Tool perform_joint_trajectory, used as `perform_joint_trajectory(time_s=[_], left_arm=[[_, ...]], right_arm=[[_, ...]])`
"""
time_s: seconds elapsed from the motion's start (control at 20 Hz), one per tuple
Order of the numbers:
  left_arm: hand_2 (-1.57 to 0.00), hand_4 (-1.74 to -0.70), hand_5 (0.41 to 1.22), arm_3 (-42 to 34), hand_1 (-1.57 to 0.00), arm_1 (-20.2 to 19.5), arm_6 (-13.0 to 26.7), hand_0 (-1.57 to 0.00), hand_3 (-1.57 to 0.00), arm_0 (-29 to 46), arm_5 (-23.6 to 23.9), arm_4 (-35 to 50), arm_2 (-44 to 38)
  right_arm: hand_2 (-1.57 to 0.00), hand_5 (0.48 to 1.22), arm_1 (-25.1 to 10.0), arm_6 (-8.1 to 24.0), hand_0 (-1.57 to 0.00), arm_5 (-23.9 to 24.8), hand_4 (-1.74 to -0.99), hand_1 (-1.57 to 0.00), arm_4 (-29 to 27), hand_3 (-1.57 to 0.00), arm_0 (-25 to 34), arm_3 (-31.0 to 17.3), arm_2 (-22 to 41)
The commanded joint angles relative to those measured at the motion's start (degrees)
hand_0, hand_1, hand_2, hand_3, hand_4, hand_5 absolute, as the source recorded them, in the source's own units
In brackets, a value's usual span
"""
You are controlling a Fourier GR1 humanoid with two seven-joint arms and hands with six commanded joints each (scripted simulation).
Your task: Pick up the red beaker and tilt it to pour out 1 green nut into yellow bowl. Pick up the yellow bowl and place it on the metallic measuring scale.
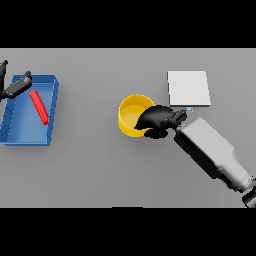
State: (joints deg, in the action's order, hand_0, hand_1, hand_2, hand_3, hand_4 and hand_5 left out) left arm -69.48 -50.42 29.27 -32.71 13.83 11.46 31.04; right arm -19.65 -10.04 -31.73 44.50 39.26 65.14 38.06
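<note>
The yellow bowl (131,114) stands on the grey table near the middle. My right hand (157,120) is at the bowl's right rim, its fingers curled over the edge and gripping it. The metallic scale (188,88), a pale square plate, lies just up and right of the bowl. A red beaker (38,107) lies on its side inside the blue tray (50,115) at the far left. My left hand (15,87) hovers at the tray's upper left corner, fingers straight. No green nut shows in the bowl.
Bare grey table surrounds the bowl in front and between it and the blue tray. My right forearm (210,152) stretches from the lower right toward the bowl.
</note>
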Motion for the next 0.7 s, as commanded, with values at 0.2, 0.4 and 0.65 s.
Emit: perform_joint_trajectory(time_s=[0.2,0.4,0.65], left_arm=[[0.0,-0.8,0.724,-0.8,0.0,-0.1,0.3,0.0,0.0,0.0,0.2,-0.2,0.3],[0.0,-0.8,0.719,-0.9,0.0,-0.1,0.4,0.0,0.0,-0.4,0.0,-0.3,0.3],[0.0,-0.81,0.723,-0.8,0.0,0.4,0.1,0.0,0.0,-0.1,0.2,-0.5,0.7]], right_arm=[[-1.49,1.212,-2.3,1.1,-1.53,-1.4,-1.729,-1.53,-2.0,-1.19,-0.5,4.9,-1.4],[-1.52,1.217,-4.5,3.6,-1.56,-4.4,-1.73,-1.55,-3.3,-1.36,1.5,8.8,-3.1],[-1.55,1.219,-6.7,9.3,-1.57,-7.1,-1.721,-1.57,-6.2,-1.26,2.7,13.5,-6.2]])
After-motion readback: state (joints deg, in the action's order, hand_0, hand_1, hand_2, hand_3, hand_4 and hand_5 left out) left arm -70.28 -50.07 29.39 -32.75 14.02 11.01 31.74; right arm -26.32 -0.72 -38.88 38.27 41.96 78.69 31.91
